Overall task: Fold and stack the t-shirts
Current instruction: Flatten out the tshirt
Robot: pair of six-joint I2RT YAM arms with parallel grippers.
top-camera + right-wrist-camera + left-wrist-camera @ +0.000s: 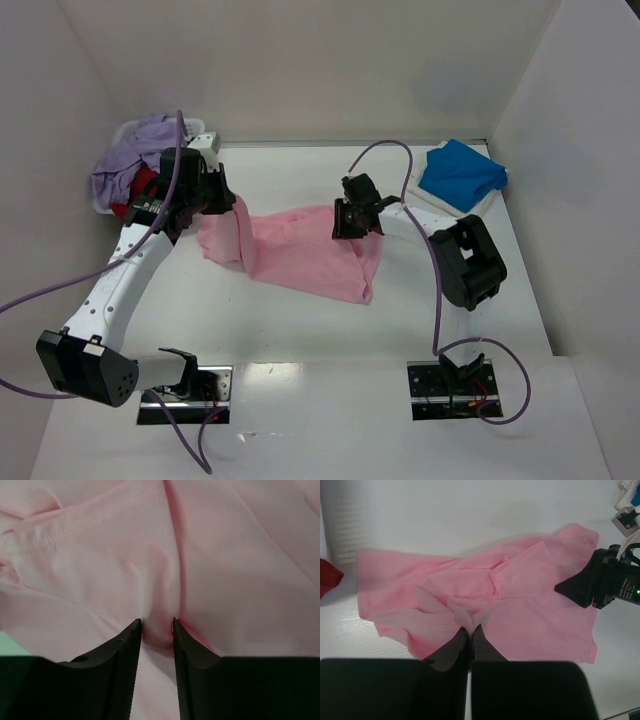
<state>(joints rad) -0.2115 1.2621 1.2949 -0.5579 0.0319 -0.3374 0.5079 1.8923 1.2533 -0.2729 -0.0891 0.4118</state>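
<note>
The light pink t-shirt point(300, 250) lies partly spread in the middle of the table. My left gripper point(218, 203) is shut on a fold of its left edge, which is lifted off the table; the left wrist view shows the pinched cloth at my closed left gripper point(470, 628). My right gripper point(352, 222) sits on the shirt's far right part, and in the right wrist view the gripper point(157, 625) pinches a ridge of pink cloth point(210, 555). The bright blue t-shirt point(462, 172) lies folded at the back right. The lavender t-shirt point(130, 160) and red t-shirt point(140, 187) are heaped at the back left.
The white perforated basket point(128, 130) stands in the back left corner under the lavender and red shirts. A white flat thing point(440, 203) lies under the blue shirt. White walls enclose the table on three sides. The red shirt's edge point(327, 577) and my right gripper point(600, 582) show in the left wrist view.
</note>
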